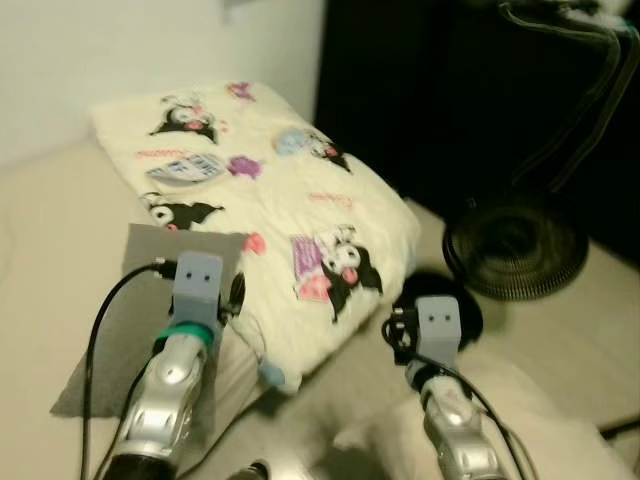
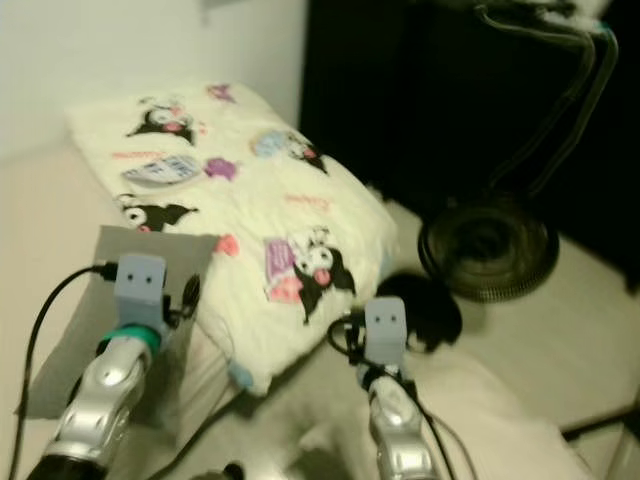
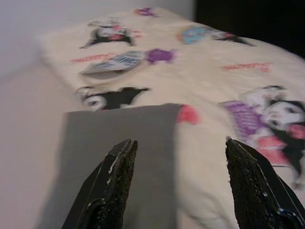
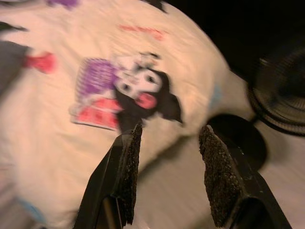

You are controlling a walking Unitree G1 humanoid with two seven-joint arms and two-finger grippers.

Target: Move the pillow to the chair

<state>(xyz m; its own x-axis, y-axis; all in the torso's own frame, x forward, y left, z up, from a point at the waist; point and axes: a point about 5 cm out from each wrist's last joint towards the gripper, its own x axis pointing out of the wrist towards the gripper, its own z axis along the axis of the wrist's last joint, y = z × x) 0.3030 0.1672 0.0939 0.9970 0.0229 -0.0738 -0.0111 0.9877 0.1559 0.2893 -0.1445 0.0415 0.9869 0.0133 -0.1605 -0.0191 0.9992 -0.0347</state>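
The pillow (image 1: pixel 270 210), cream with cartoon prints, lies on a pale bed (image 1: pixel 50 230), running from the far left toward the near right. Its near right corner overhangs the bed's edge, just beside a round black fan (image 1: pixel 515 245) lying on the pale floor (image 1: pixel 560 330) to the right. A grey cloth (image 1: pixel 150 300) lies on the bed against the pillow's near left side, one corner lapping onto it. Beyond the pillow's far right edge the room is dark; to the left the bed surface lies open up to a light wall (image 1: pixel 100 50).

The left gripper (image 3: pixel 178 179) reaches forward over the grey cloth, its fingers spread wide apart, holding nothing, aimed at the pillow's near side. The right gripper (image 4: pixel 169 174) is raised near the pillow's overhanging corner, above the floor; its fingers are also parted and empty, pointing at the printed corner.
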